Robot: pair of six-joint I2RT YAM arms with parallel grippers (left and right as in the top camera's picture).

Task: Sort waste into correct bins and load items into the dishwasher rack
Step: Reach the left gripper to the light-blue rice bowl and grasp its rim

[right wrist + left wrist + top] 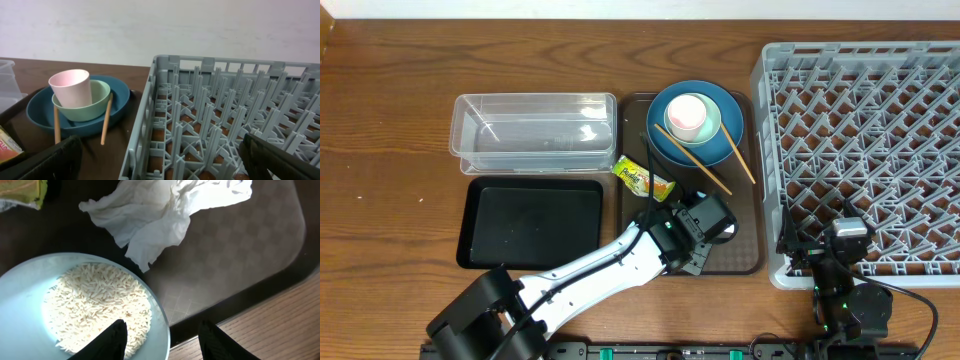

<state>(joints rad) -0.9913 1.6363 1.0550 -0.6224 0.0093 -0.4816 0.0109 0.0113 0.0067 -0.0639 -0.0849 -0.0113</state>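
Clear plastic rectangular tub (535,97) and shallow black rectangular tray (470,225) lie at the left, with the small yellow-green snack wrapper (642,178) just to their right on the brown serving tray (745,240). Further right, at that tray's near end, the left gripper (162,330) hangs over the white and light-blue bowl (20,285) of loose white rice grains (97,302). Its jaws are spread either side of the rim, one finger inside and one outside, not pinching yet. The grip should close squarely on the rim, clear of the crumpled white paper tissue (160,215) whose corner reaches the bowl. The bowl should then rise level so no rice spills before it reaches a bin. At the far right, the right gripper (165,160) stands wide apart, holding nothing, at the near edge of the large square grey plastic lattice rack (865,130).
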